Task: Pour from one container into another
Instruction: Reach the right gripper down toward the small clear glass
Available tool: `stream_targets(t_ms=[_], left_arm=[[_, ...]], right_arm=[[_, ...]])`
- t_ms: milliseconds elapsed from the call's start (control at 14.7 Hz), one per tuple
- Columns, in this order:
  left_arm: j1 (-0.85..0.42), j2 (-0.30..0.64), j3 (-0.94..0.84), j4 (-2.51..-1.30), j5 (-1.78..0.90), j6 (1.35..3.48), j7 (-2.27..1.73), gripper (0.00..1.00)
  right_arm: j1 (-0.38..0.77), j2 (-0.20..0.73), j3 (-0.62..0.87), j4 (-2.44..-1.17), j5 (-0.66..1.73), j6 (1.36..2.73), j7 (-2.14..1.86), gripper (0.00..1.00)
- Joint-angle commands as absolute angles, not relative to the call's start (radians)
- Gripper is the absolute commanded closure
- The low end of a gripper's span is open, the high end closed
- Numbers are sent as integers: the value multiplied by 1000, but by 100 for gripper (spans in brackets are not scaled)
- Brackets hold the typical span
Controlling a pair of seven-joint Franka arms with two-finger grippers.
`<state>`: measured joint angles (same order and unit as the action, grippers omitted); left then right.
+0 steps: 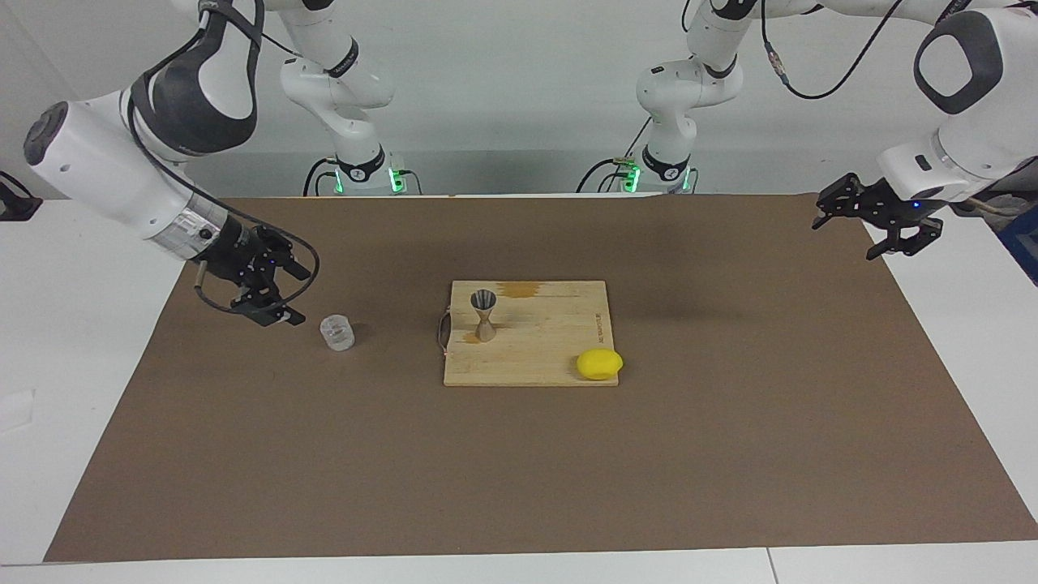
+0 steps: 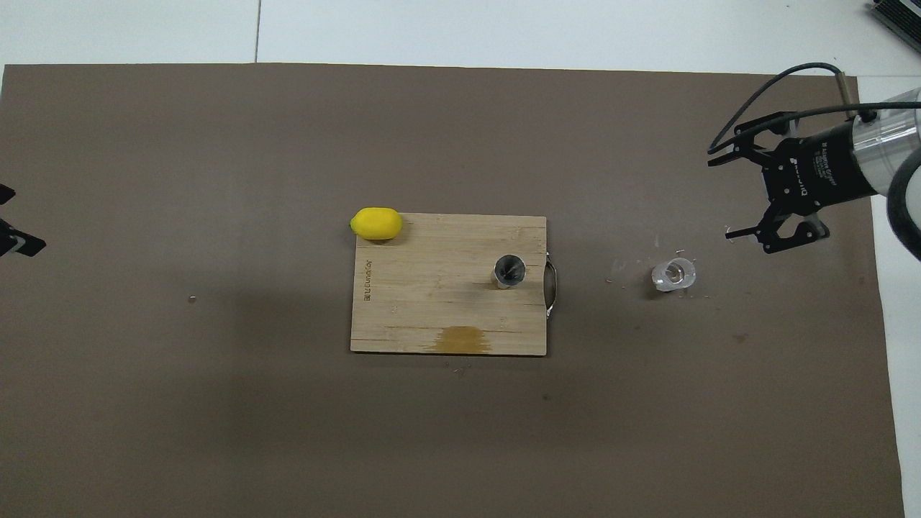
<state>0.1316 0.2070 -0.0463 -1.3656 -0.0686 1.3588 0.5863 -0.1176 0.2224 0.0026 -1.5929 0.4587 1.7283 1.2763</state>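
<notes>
Approaching for the pickup | right gripper [image 1: 280, 296] hung well above and to one side of the glass tumbler [image 1: 337, 332], fingers spread, nothing held | jigger [image 1: 484, 315] stood upright on the cutting board [image 1: 559, 357] | left gripper [image 1: 880, 223] waited spread | next, I judged: straddle tumbler, close.

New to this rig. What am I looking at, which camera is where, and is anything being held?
Two white robot arms work at a table with a brown mat. One picture faces the robots from across the table; the other looks down from above their end.

On the mat: a wooden cutting board carrying a metal jigger and a lemon, and beside the board, toward the right arm's end, a small glass tumbler.

Nothing is held. The right hand is open, high above the table, not yet at the tumbler. The left hand waits open over the mat's edge.
</notes>
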Motion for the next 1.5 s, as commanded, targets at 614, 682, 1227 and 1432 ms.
stream_targets(t_ms=[614, 682, 1227, 1432], left_arm=[[113, 37, -26, -1532, -49, 1430, 186, 0], [117, 35, -26, -1535, -37, 1437, 184, 0], [110, 18, -26, -1577, 26, 1524, 31, 0], [104, 2, -28, -1626, 77, 1609, 32, 0]], right_arm=[[-213, 301, 15, -1730, 554, 1856, 1210, 0], [-215, 307, 15, -1730, 554, 1859, 1210, 0], [-216, 327, 15, -1756, 583, 1885, 1209, 0], [-233, 331, 14, -1782, 617, 1911, 1180, 0]])
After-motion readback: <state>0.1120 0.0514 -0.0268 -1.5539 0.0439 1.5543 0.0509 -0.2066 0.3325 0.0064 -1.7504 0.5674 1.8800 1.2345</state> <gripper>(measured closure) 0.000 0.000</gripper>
